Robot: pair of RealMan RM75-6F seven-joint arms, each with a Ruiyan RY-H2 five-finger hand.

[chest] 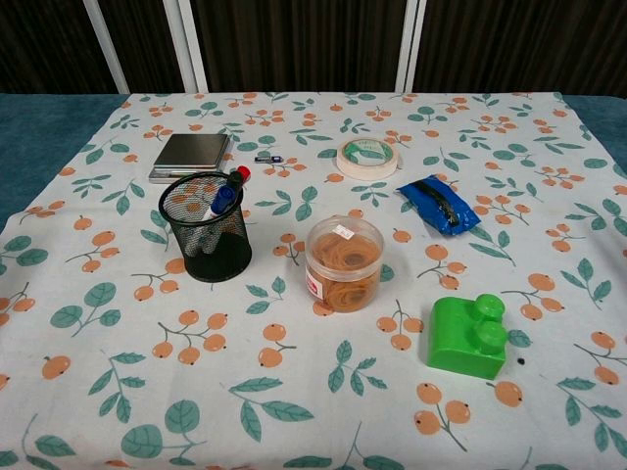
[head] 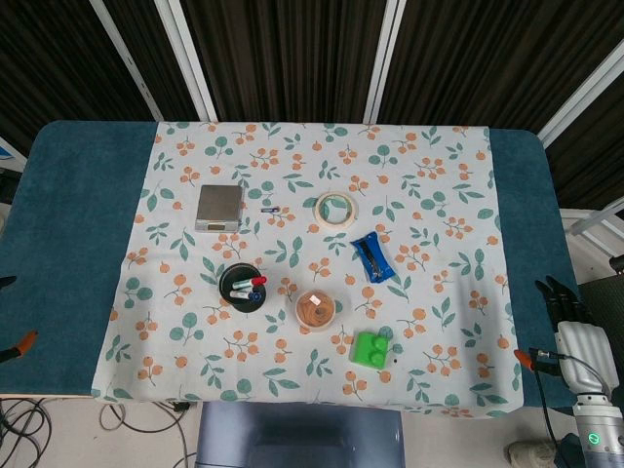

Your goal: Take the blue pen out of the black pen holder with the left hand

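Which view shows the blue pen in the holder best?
The chest view: the blue pen stands close and side-on in the black mesh pen holder. The head view shows only its small cap end from above.

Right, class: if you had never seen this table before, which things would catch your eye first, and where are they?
The bright green toy block stands out at the front right of the leaf-and-berry tablecloth. The black mesh pen holder sits to the left with a blue-capped pen and a red-capped one inside, and a clear tub of rubber bands stands mid-table.
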